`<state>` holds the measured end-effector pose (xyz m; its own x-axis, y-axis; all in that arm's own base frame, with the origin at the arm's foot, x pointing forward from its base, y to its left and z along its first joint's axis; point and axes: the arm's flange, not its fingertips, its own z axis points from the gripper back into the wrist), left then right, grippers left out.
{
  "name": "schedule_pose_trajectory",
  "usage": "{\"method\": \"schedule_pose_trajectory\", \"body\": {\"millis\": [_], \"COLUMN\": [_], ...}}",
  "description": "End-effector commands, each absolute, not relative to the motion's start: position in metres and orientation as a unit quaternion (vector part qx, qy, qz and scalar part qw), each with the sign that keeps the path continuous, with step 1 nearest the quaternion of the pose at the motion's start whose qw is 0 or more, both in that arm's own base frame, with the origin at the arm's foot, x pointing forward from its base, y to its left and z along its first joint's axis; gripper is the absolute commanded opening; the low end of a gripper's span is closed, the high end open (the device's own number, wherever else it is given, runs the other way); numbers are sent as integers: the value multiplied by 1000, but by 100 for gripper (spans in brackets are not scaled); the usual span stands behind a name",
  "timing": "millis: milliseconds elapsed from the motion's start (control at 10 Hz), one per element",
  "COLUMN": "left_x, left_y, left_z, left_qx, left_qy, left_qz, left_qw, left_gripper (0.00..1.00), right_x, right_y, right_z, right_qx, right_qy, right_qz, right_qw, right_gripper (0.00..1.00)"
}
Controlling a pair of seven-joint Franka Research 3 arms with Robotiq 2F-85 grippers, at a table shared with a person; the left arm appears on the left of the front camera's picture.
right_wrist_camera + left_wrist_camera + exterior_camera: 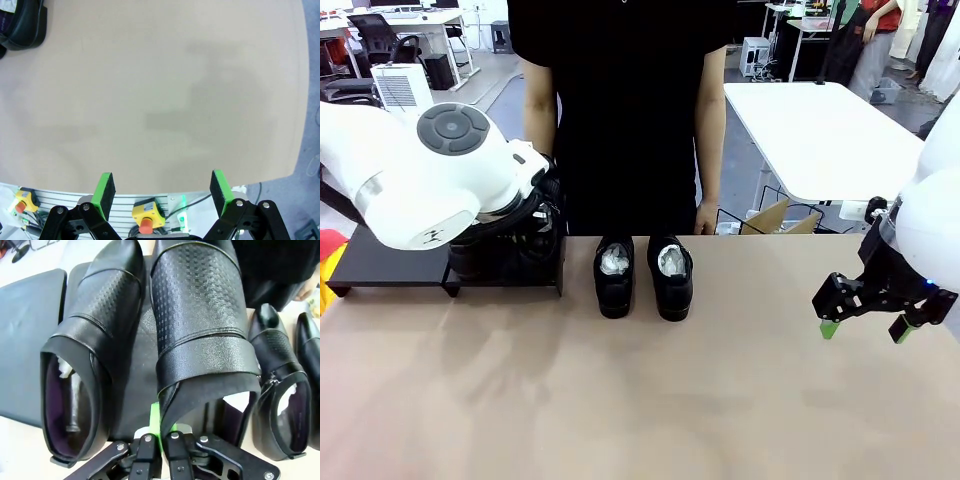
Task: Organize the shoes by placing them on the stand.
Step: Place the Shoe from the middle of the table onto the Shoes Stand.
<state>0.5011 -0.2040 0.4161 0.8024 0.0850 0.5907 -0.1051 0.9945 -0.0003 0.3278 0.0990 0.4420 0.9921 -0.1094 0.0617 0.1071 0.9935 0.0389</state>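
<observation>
Holding one shoe [200, 315] by its back rim, my left pincer [160, 432] is squeezed shut on it over the stand [30, 340]. I cannot tell if this shoe rests on the stand yet or hangs just above it. A second shoe [95, 340] lies on the stand right beside it, with its toe pointing the same way. The stand sits at the far left corner of the tabletop [640, 400].

A third shoe [614, 277] and a fourth shoe [672, 277] sit side by side on the tabletop, near the middle of its far edge. My right pincer [863, 328] is wide open and holds nothing. It hangs over the right edge of the tabletop.

I think the job is about half done. One shoe is on the stand, one is nearly placed, and two have not been picked up. The stand looks to have room for them.

The tabletop is tan, flat and smooth, with soft shadows on it. A person [620, 120] in black stands at the far edge, arms down. Behind are white tables, black chairs and a gray floor.
</observation>
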Motion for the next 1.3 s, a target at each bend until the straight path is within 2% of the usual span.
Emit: {"method": "schedule_pose_trajectory", "body": {"millis": [0,200,300,800,1200], "left_x": [508,511,512,510,508], "left_y": [-212,-211,-212,-210,-205], "left_z": [410,406,406,410,412], "left_qx": [23,26,31,46,35], "left_qy": [-321,-313,-311,-321,-309], "left_qz": [60,61,61,62,51], "left_qw": [945,948,948,944,949], "left_gripper": [0,0,6,100,100], "right_x": [327,327,327,327,327], "right_y": [101,101,101,101,101], "right_z": [443,443,443,443,443], "right_qx": [22,22,22,22,22], "right_qy": [-32,-32,-32,-32,-32], "right_qz": [-60,-60,-60,-60,-60], "right_qw": [997,997,997,997,997], "right_gripper": [100,100,100,100,100]}}
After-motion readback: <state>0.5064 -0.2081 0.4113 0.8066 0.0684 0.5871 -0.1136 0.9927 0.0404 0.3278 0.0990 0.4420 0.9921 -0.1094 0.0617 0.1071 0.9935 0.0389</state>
